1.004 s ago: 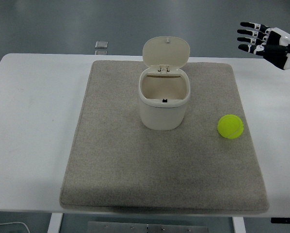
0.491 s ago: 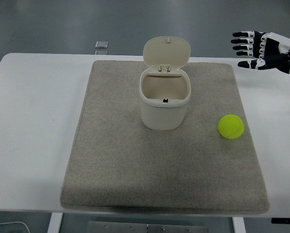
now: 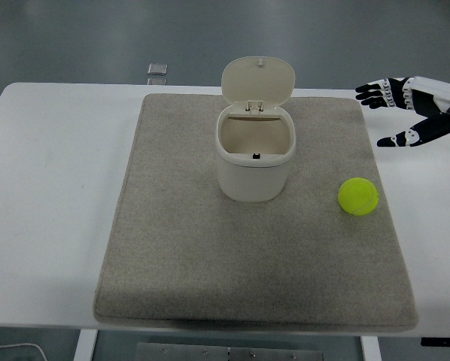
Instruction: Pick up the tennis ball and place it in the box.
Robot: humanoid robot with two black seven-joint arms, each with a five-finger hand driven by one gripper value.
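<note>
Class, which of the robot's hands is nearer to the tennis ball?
The right hand. It hovers open above the table's right edge, beyond and slightly right of the tennis ball, not touching it. The left hand is out of view.

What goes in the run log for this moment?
right hand: open, beyond ball, empty | ball: on mat, right of box | box: lid up | left hand: out of view

Grey mat [image 3: 210, 256] on white table [image 3: 52, 188].
</note>
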